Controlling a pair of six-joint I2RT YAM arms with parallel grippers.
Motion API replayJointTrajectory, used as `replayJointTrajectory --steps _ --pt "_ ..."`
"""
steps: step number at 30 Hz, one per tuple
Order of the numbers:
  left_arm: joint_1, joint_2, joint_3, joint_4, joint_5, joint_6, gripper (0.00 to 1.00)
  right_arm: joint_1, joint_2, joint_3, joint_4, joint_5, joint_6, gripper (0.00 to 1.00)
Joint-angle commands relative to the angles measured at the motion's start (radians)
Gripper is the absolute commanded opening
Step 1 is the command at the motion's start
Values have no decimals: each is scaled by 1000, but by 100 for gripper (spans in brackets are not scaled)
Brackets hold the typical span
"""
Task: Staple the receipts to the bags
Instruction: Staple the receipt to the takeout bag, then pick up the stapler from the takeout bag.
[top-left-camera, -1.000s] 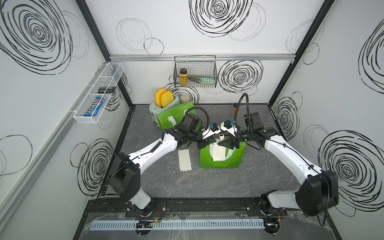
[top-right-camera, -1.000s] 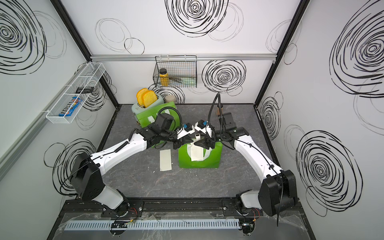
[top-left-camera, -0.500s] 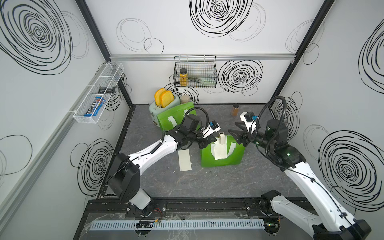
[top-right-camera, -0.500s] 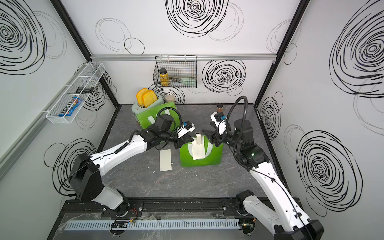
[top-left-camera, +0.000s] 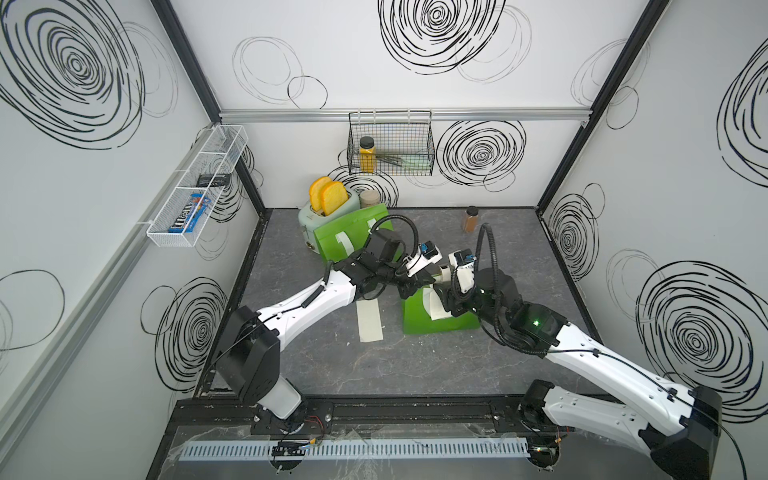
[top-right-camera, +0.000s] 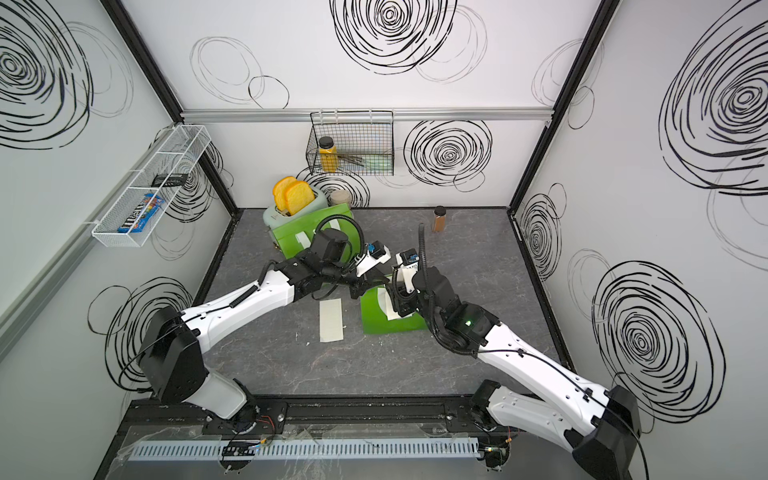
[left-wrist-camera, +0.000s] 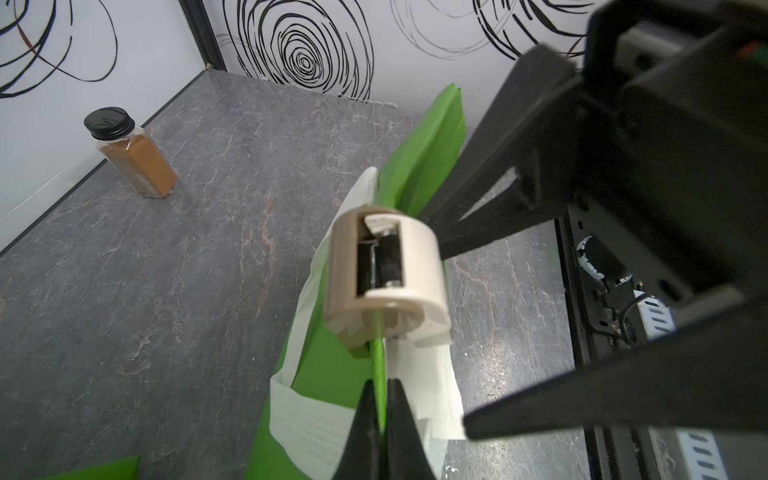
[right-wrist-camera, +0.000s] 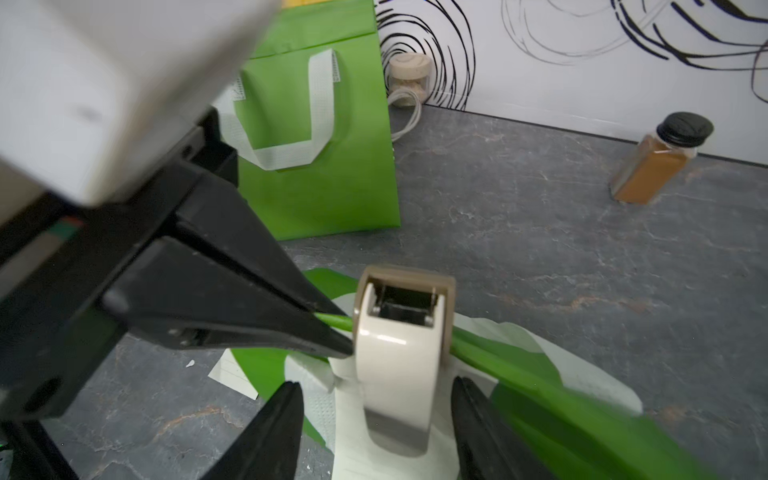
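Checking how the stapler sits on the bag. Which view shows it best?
The right wrist view: the stapler sits centred astride the bag at its top edge, between the open fingers of the right gripper. The left wrist view shows one end; in both top views the arms mostly hide it.

Your table is a matt grey, stone-look sheet with pale veins and a faintly rough grain. The near bag at centre is matt green, a smooth, crisply folded sheet, and the far bag at eleven o'clock looks the same. The far bag's handle is white tape with a fine perforated weave. The stapler is smooth, glossy plastic, cream over tan, with dark metal in its mouth. The loose receipt, at the near bag's nine o'clock, is thin matt paper. The spice jar at one o'clock has clear glossy walls and a black cap. The basket at twelve is thin dark wire.
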Motion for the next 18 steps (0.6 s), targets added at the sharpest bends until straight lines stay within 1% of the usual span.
replayJointTrajectory --steps 1,2,5,7,10,12,14,16,18 --pt "-8 -21 16 29 -1 -2 0 9 6 19 -9 109 63 60" --pt "-8 -23 16 28 -2 -2 0 8 12 21 -7 118 64 59" --pt "-8 -26 14 26 -6 2 0 8 22 26 15 125 63 51" --pt "-9 -27 14 26 -7 3 0 8 32 34 28 123 57 43" --pt "-12 -27 16 24 -7 2 0 10 53 55 34 119 46 41" --pt "-14 -26 15 23 -6 2 0 11 64 66 38 114 35 31" --pt "-17 -24 16 22 -10 1 0 11 71 76 48 98 26 18" --pt "-18 -21 17 23 -11 0 0 12 75 89 56 104 24 11" --pt "-20 -18 19 23 -13 0 0 12 77 114 54 138 27 9"
